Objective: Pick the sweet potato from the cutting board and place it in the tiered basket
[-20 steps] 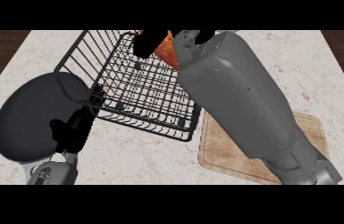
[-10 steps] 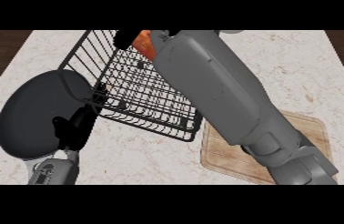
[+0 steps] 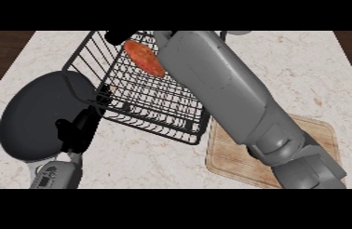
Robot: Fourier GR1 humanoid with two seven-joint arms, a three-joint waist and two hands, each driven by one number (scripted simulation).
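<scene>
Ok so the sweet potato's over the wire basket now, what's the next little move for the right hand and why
Probably draw the right hand back from the basket. The sweet potato already shows over the wires of the tiered basket, well away from the cutting board, which lies bare. Only a dark bit of that hand shows at the potato's upper end, and it seems to have let go already.

Marble counter (image 3: pixel 295 65) bears cutting board (image 3: pixel 237 160), basket (image 3: pixel 148 100).

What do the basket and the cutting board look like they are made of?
The basket looks like thin black metal wire, coated matte: open bars with the counter showing through. The cutting board looks like pale wood, unglossed, with faint grain and a groove near its rim. Neither material is certain.
</scene>
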